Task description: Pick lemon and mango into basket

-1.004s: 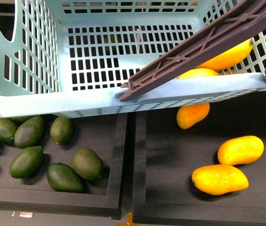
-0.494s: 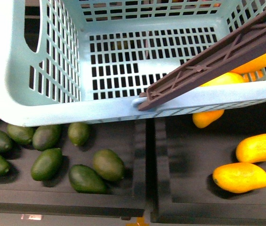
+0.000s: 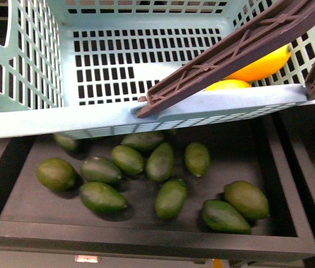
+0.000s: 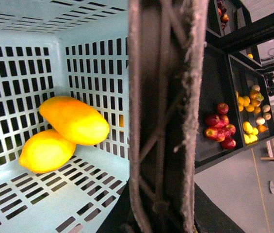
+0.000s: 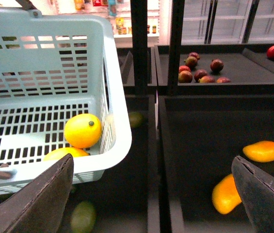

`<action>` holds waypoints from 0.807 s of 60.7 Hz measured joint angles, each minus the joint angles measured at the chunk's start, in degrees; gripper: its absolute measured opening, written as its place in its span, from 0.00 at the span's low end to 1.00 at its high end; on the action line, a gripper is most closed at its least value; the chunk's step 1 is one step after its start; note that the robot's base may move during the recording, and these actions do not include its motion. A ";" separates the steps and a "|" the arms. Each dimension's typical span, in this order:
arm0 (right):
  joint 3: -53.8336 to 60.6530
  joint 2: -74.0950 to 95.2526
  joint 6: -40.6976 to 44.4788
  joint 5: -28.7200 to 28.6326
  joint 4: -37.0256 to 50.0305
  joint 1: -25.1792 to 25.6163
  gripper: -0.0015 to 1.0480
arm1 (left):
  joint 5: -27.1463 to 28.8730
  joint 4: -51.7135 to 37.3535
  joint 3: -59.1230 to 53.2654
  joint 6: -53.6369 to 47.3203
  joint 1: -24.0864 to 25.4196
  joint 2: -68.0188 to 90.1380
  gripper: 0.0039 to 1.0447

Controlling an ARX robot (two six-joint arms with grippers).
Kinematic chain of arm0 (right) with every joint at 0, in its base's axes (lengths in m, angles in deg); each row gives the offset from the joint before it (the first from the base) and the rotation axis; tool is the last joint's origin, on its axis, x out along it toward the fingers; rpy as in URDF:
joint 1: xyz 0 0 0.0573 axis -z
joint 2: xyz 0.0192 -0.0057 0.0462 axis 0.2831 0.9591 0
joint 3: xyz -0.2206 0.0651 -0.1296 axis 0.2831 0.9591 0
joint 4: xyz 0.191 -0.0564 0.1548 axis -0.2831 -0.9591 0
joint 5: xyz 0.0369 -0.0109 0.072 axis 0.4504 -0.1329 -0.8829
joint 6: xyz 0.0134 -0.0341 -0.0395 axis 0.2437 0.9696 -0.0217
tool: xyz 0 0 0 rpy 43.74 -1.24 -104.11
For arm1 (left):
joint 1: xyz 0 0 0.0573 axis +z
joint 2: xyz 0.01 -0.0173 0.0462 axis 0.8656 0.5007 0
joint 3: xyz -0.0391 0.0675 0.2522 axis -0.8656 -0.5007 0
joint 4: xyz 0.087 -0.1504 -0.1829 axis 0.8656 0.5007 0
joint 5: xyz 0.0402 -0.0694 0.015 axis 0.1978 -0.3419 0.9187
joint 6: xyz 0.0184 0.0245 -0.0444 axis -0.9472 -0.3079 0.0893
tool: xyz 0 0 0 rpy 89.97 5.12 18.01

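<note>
- right gripper [image 5: 151, 204]: jaws spread wide, nothing between them, hanging over a dark tray beside the basket [image 5: 120, 121].
- left gripper: can't tell its state; the left wrist view is mostly a brown handle [image 4: 163, 116].
- lemon [image 4: 47, 151] and mango [image 4: 74, 120]: both in the basket, touching, in a corner against the slotted wall.
- handling guess: both smooth, rounded, likely slippery, firm, light to moderate; best pinched across the short middle.
- mango's long axis lies flat, running diagonally along the floor; mango's stem end faces the right wrist camera [image 5: 82, 130].
- spare mangoes [image 5: 264, 151] in the tray under the right gripper.
</note>
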 joint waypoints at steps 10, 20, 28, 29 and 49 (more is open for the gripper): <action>0.00 0.00 0.07 -0.09 -0.02 0.02 0.92 | -0.87 0.00 0.00 0.24 -0.02 0.00 0.06; 0.00 0.00 0.07 -0.04 0.00 0.02 0.92 | -0.83 0.00 0.00 0.28 -0.11 0.00 0.06; 0.00 0.00 0.04 0.00 -0.02 0.02 0.92 | -0.42 0.00 0.00 0.15 -0.11 0.00 0.06; 0.00 0.00 0.11 -0.02 0.02 0.02 0.92 | -0.44 0.00 0.00 0.17 -0.09 0.00 0.06; 0.00 0.02 0.11 -0.48 -0.02 0.20 0.92 | 0.85 0.00 -0.02 0.00 1.01 -0.13 0.06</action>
